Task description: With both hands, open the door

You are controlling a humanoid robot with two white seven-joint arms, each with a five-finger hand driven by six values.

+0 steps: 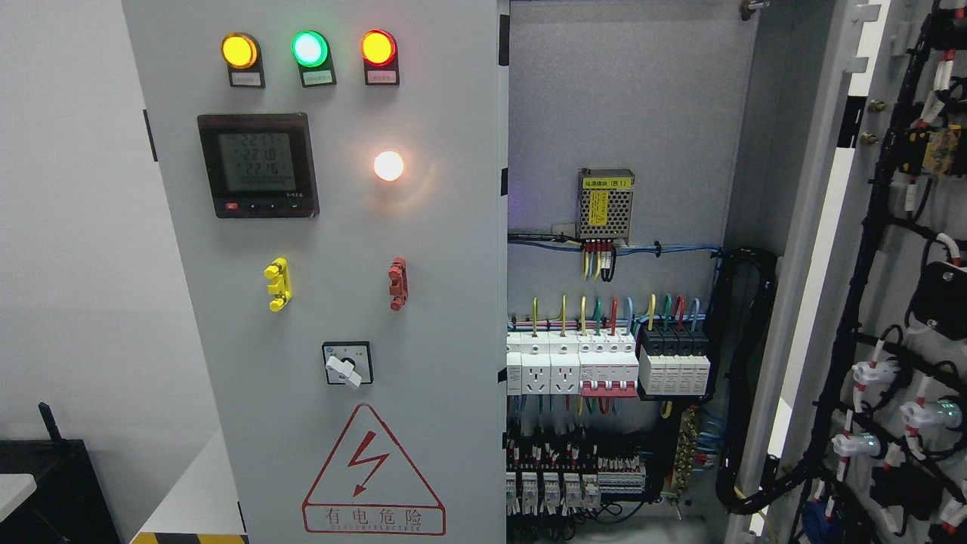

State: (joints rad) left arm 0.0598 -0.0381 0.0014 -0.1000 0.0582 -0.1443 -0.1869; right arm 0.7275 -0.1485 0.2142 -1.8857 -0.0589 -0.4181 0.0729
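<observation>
Closed grey sheet-metal cabinet door [332, 302] filling the left and centre, smooth and matt; to its right a second grey metal door [899, 302] swung wide open, inner face strung with black cable looms. Printed low on the closed door, a red triangular lightning warning sign [373, 472] reading 有电危险. Above it a white rotary switch [347, 366], a yellow lever handle [277, 284] and a red lever handle [397, 283], a black-framed digital meter [257, 165] showing rows of digits near 221, a glowing white round lamp [388, 165], and yellow, green and red round pilot lamps [308, 48] with unreadable labels. Inside the exposed grey cabinet interior [627, 98], a perforated metal power supply [605, 204] with yellow label, and white circuit breakers [608, 366]. No robot hand visible, so state of either hand impossible to tell
</observation>
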